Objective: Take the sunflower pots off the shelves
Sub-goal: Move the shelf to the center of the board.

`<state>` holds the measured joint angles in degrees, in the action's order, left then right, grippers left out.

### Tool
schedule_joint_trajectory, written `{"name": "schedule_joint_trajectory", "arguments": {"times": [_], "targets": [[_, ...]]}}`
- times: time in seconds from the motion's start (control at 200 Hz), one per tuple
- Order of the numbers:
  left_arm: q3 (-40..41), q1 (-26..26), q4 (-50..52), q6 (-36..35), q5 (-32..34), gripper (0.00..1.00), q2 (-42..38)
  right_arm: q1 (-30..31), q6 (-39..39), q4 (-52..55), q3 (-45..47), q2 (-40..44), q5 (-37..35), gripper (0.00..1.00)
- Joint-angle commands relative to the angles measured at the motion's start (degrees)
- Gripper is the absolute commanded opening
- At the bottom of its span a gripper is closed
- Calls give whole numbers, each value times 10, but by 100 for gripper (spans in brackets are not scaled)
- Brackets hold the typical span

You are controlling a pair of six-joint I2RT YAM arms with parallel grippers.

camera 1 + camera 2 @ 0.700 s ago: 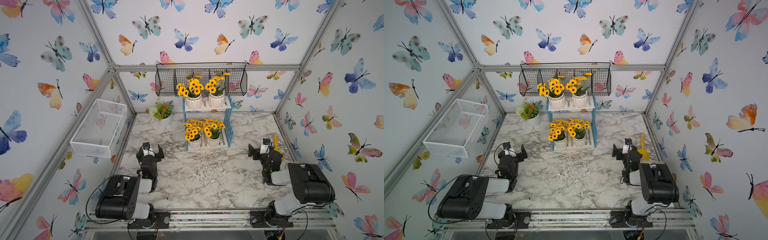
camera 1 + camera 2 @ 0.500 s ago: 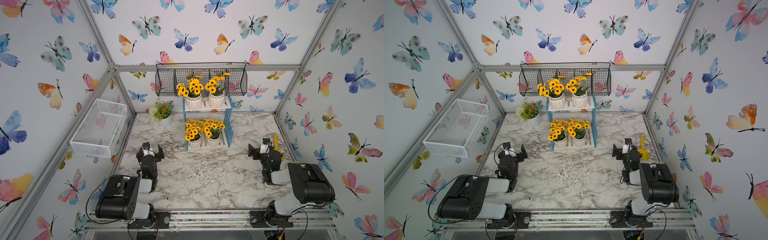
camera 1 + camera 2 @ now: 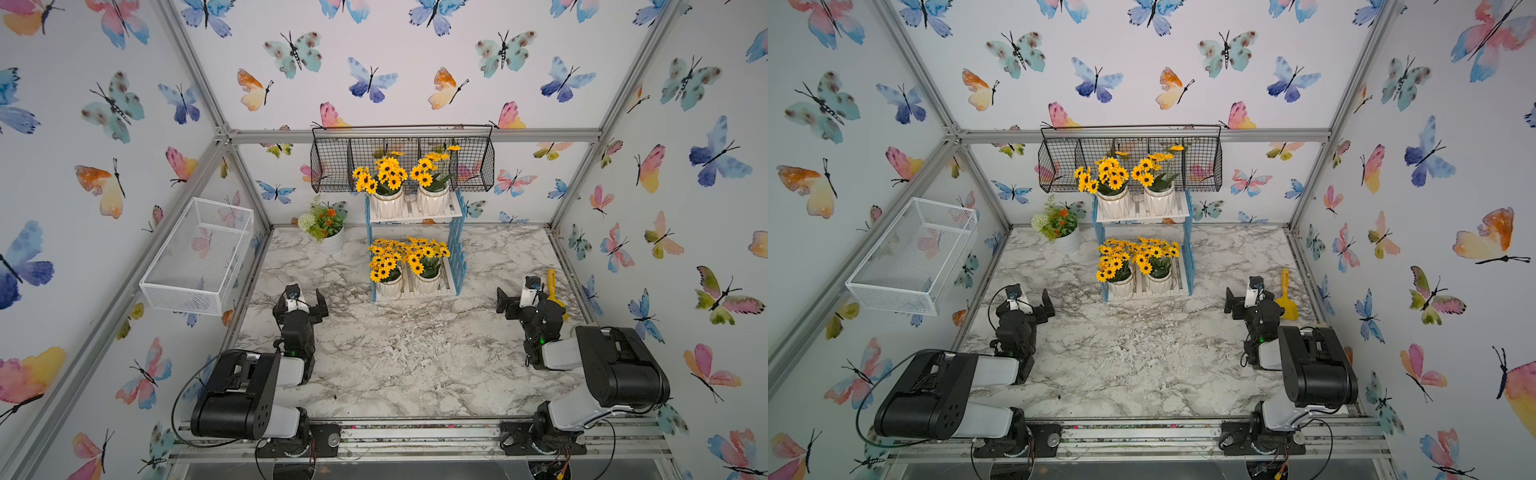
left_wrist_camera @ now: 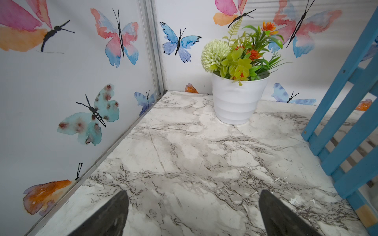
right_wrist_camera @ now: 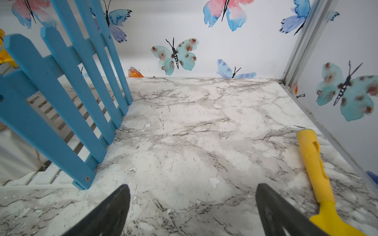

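In both top views the shelves (image 3: 457,257) (image 3: 1188,249) stand at 12 o'clock on the tabletop (image 3: 407,353); two sunflower pots (image 3: 432,201) sit on the upper board and two on the lower, none moved since the earlier frames; left fingers (image 3: 321,300) at 9 o'clock and right fingers (image 3: 503,301) at 3 o'clock rest where they were. Left wrist: left fingers (image 4: 110,214) apart over the marble, with the mixed-flower pot (image 4: 235,102) ahead. Right wrist: right fingers (image 5: 108,212) apart, with the yellow scoop (image 5: 313,163) just beside.

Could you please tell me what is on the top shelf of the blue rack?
Two sunflower pots stand side by side on the top shelf. Their blooms hide part of the black wire basket behind.
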<state>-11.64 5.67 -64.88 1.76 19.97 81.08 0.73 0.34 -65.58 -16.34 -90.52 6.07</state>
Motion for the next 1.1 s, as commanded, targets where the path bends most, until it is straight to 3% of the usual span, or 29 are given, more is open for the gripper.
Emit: {"name": "schedule_joint_trajectory", "arguments": {"times": [0.0, 0.205, 0.25, 0.295, 0.395, 0.515, 0.616, 0.671, 0.716, 0.796, 0.861, 0.951, 1.096], "targets": [[-7, -3, 0, 6, -9, 98, 3, 1, -4, -9, 2, -4, 4, 98], [-8, -4, 3, 6, -10, 98, 3, 1, -5, -6, 2, -2, 4, 98], [-5, -3, -1, 7, -9, 98, 1, 2, 7, -24, 2, 3, -24, 98], [-7, -2, 6, 2, 17, 98, -9, 2, 20, 62, -26, 38, -63, 98], [-61, -3, 151, 24, 63, 98, -76, 2, 53, 290, -138, 120, -120, 98], [-123, -4, 242, 69, 77, 98, -133, 3, 198, 455, -262, 159, -85, 98], [-203, -7, 353, 89, 61, 98, -173, 0, 346, 492, -296, 165, -46, 98], [-247, -10, 412, 112, 35, 98, -191, -5, 298, 468, -290, 160, 53, 98], [-275, -10, 458, 142, 15, 98, -203, -5, 304, 437, -281, 150, 118, 98], [-315, -10, 514, 165, -55, 98, -216, 5, 283, 495, -320, 129, 174, 98], [-361, -11, 567, 165, -96, 98, -208, 35, 234, 572, -362, 125, 137, 98], [-431, -10, 661, 173, -101, 98, -183, 68, 185, 633, -392, 141, 77, 98], [-475, -6, 699, 168, -151, 99, -160, 78, 169, 696, -441, 138, 71, 97]]}}
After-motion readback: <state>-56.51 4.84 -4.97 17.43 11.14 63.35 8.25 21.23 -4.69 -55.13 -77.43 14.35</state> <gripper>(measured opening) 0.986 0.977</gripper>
